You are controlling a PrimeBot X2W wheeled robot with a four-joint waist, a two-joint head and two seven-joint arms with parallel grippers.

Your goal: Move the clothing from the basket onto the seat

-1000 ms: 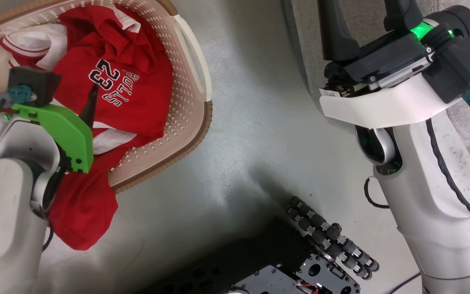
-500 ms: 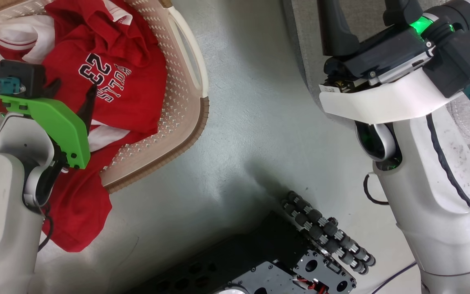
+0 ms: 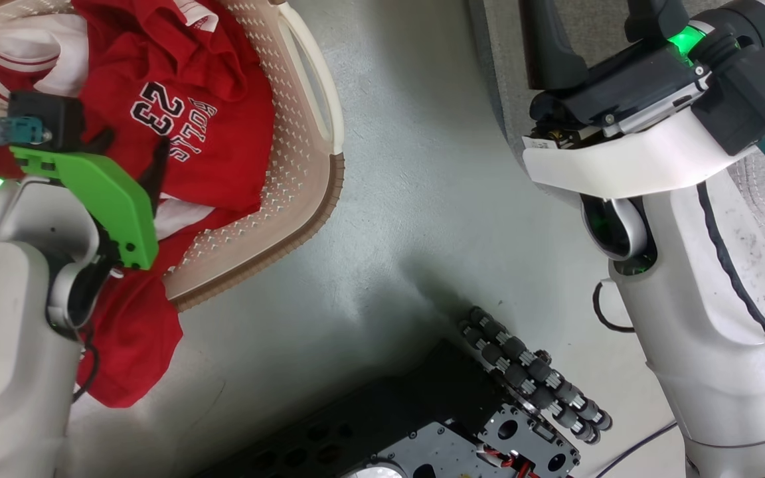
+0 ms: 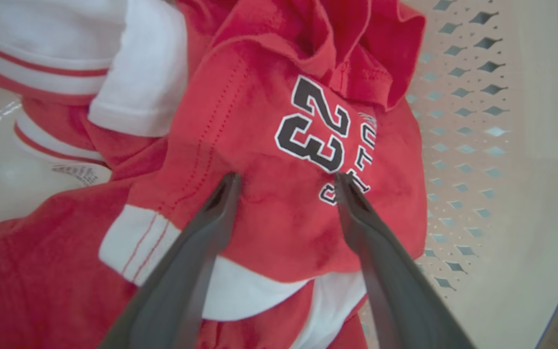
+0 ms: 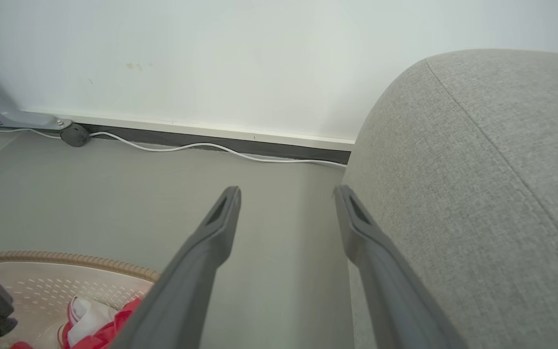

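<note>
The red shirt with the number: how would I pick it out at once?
Near the grey sofa stands an oval cream basket with a brown rim. The shirt lies topmost inside, before the open left gripper. It alone bears a dark, white-edged 23; its neighbours are plain or striped.

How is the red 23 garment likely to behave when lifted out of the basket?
Probably floppy: the red garment lies crumpled in folds in the basket. Likely light, being thin fabric. The red fabric hanging over the rim may trail or snag.
</note>
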